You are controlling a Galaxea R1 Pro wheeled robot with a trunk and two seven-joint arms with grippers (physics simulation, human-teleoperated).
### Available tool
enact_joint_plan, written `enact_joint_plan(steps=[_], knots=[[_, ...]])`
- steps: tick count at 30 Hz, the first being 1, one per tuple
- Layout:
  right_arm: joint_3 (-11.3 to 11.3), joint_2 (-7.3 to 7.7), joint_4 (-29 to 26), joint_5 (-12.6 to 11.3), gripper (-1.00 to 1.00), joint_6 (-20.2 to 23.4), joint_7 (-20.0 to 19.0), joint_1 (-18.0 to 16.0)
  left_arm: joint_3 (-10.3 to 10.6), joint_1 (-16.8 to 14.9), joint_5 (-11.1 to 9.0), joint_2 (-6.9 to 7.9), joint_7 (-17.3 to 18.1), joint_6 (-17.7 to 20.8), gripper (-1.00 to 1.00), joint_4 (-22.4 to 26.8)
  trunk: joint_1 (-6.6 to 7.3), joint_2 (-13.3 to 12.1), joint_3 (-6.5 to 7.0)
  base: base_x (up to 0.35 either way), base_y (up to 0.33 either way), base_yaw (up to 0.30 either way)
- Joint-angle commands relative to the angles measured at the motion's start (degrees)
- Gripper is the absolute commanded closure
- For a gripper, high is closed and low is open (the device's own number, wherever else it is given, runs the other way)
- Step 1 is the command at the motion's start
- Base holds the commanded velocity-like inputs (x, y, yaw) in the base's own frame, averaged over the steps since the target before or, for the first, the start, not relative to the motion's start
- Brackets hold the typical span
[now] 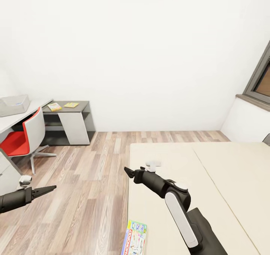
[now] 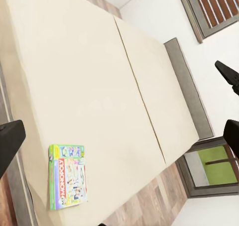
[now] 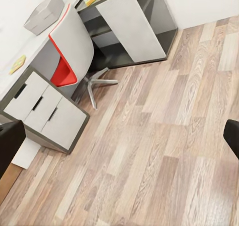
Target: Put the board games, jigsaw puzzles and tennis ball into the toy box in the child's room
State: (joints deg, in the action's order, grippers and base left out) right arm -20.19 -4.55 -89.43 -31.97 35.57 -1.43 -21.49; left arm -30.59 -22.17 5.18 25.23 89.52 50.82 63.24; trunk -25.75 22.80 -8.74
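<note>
While both our grippers, left point(image 1: 52, 188) and right point(image 1: 127, 170), hang spread and empty, we see one board game point(image 1: 134, 238) on the bed point(image 1: 225, 172) and the toy box point(image 1: 14, 105) on the table point(image 1: 7, 122).

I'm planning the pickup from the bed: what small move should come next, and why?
Probably lower the right claw back toward the board game lying flat at the bed's near corner. Both claws look open and hold nothing, the right one hangs over the bed's edge beyond the game, and the left claw is out over the floor.
</note>
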Motion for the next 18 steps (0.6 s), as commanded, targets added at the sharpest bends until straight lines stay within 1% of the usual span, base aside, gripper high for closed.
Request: enact_joint_plan(steps=[1,18], knots=[[0.1,-0.02,0.0,0.1,-1.00,0.3,-0.1,0.0,-0.1,-0.1,0.5,-0.01,0.5,0.6,-1.00,0.0,-0.04,0.1,-0.02,0.000,0.000,0.000],[0.1,-0.02,0.0,0.1,-1.00,0.3,-0.1,0.0,-0.1,-0.1,0.5,0.00,0.5,0.6,-1.00,0.0,-0.04,0.1,1.60,0.000,0.000,0.005]])
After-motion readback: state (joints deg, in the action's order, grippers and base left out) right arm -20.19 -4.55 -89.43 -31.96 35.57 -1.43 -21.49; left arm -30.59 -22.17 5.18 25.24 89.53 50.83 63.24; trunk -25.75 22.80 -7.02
